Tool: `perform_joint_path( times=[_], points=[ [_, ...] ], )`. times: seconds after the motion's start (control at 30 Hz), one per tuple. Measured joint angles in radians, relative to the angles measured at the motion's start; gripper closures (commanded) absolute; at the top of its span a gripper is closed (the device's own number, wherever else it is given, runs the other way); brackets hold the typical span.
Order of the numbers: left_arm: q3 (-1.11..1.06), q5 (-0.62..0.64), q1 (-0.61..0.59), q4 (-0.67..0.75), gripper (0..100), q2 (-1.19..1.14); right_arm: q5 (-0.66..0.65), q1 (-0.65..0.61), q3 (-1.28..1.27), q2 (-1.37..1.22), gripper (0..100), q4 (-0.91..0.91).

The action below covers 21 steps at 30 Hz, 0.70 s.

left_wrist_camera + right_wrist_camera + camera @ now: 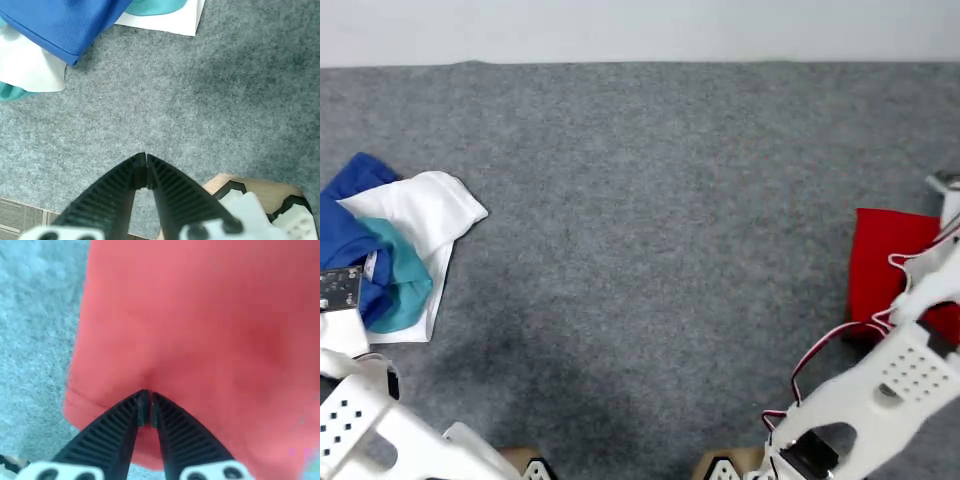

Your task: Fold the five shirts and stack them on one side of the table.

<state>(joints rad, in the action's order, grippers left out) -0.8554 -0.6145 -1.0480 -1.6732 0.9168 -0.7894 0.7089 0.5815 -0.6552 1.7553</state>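
Shows left jaws pressed together over bare desk [225,100] near heaped blue shirt [65,22], white shirt [420,210], teal shirt [405,285]; right jaws pressed together against red shirt [200,330], high view placing it at desk's right edge.

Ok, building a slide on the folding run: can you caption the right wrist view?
Right hand, shut, tips over the red shirt lying on grey felt.
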Motion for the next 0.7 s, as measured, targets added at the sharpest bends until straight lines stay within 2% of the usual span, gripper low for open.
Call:
perform_joint_path(
  times=[0.27,0.6,0.7],
  points=[
    [0.0,0.0,0.0,0.0,99,0.0,0.0,0.021,0.0,-0.003,98.9,0.0],
    [0.0,0.0,0.0,0.0,99,0.0,0.0,0.043,-0.005,0.308,98.9,0.002],
    [0.015,0.0,0.0,0.0,99,0.0,0.0,0.043,-0.08,0.394,98.9,0.002]
  ],
)
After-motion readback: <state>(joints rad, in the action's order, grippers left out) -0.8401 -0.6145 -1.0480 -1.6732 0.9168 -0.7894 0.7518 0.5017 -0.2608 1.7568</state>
